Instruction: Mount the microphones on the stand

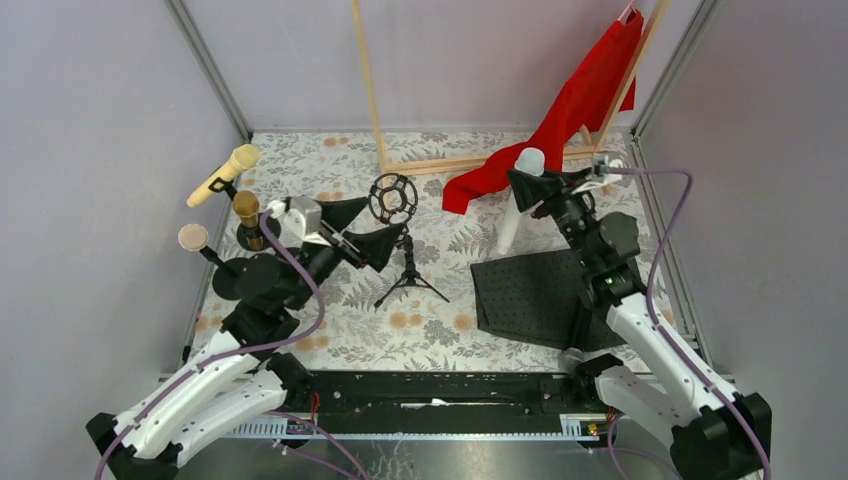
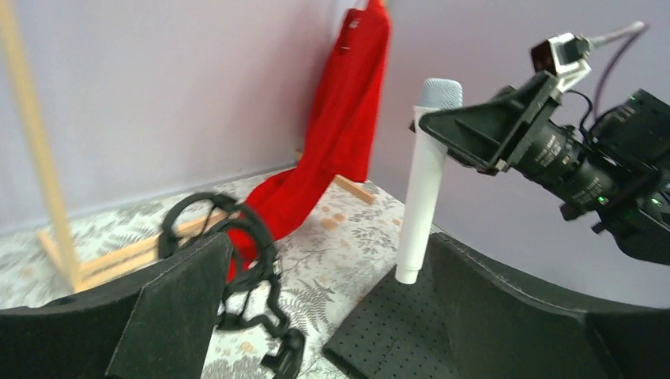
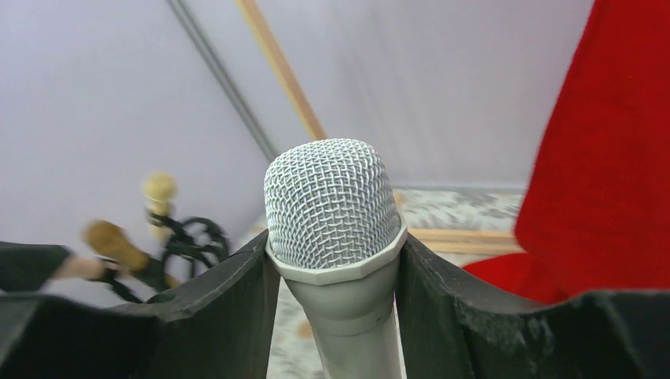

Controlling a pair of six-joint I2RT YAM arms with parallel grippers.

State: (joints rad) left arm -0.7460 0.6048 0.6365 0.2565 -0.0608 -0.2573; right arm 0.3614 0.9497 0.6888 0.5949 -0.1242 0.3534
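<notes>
White microphone (image 3: 332, 213) upright between right fingers (image 3: 213, 316)

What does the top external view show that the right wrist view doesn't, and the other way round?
Only top external: the whole left gripper, open, and the black mat, plus the full length of the white microphone.
Only right wrist: the microphone's mesh head close up, with the right gripper shut on the collar just below it.
Both: the white microphone, the red cloth, the wooden frame, and the pale yellow microphone and gold microphone, which are blurred in the wrist view.
</notes>
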